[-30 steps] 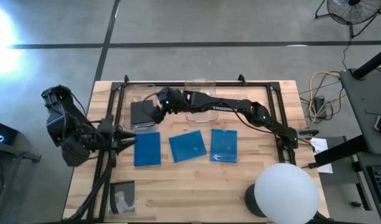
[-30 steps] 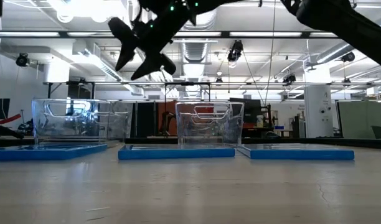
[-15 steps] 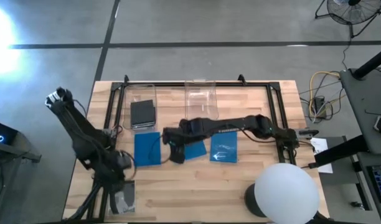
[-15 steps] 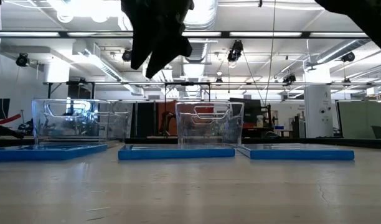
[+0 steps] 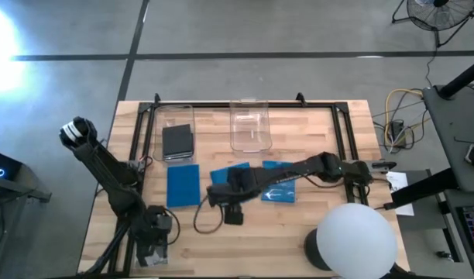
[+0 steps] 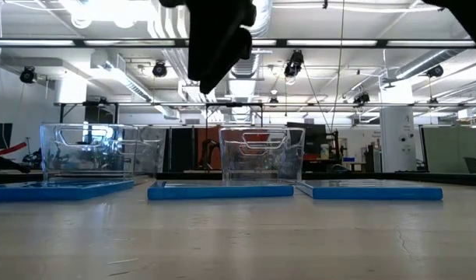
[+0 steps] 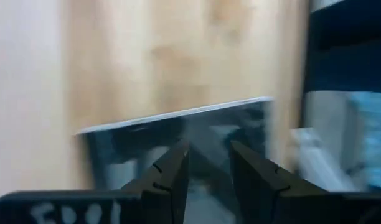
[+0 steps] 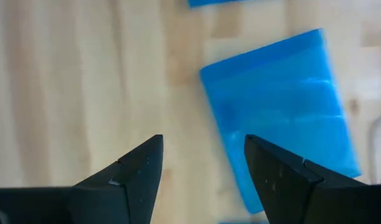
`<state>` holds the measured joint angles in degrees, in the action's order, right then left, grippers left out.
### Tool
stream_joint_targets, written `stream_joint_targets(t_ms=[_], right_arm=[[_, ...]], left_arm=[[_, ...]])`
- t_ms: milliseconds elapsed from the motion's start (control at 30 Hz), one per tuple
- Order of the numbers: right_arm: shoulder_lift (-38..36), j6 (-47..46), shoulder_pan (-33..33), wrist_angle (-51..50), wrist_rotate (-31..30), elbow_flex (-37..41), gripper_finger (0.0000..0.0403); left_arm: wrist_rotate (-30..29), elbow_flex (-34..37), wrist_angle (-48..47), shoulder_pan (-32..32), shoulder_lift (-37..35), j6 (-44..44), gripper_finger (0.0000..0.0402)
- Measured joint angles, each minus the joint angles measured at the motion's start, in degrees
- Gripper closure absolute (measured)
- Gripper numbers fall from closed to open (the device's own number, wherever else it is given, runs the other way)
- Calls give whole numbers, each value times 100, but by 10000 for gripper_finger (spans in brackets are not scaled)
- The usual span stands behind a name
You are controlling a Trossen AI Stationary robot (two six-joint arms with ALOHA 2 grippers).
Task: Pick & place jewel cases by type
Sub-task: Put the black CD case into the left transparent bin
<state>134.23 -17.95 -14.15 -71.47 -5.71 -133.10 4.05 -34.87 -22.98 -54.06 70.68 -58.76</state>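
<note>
Dark jewel cases (image 5: 176, 142) are already stacked in the left bin (image 5: 176, 118) at upper centre; one dark case (image 5: 152, 245) remains at lower left under the left gripper (image 5: 156, 232), jaws slightly apart. Three blue jewel cases (image 5: 183, 185) lie unsorted mid-worktop; the right gripper (image 5: 221, 208) hovers nearby, jaws apart, empty.

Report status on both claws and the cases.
Right claw open, empty, above the table by the blue cases. Left claw over grey case. Nothing blocking.

Three bright blue jewel cases (image 5: 183, 185) lie flat in a row mid-worktop, a dark one (image 5: 176, 141) inside the left clear bin, another (image 5: 152, 246) at the front-left corner.
</note>
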Motion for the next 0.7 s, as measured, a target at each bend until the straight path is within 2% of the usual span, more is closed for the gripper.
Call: stream_joint_targets(t_ms=[167,267,533,700], right_arm=[[2,-379,-279,-3,-631,261,181],[2,-593,-415,7,-937,456,181],[11,-1147,-549,26,-1147,872,182],[11,-1658,-551,16,-1517,940,182]], left_arm=[[-537,0,-1125,0,-23,-487,307],[-698,3,-1456,0,-96,-702,307],[-625,31,-1389,-61,-114,-444,307],[-632,108,-1354,-92,-78,-411,307]])
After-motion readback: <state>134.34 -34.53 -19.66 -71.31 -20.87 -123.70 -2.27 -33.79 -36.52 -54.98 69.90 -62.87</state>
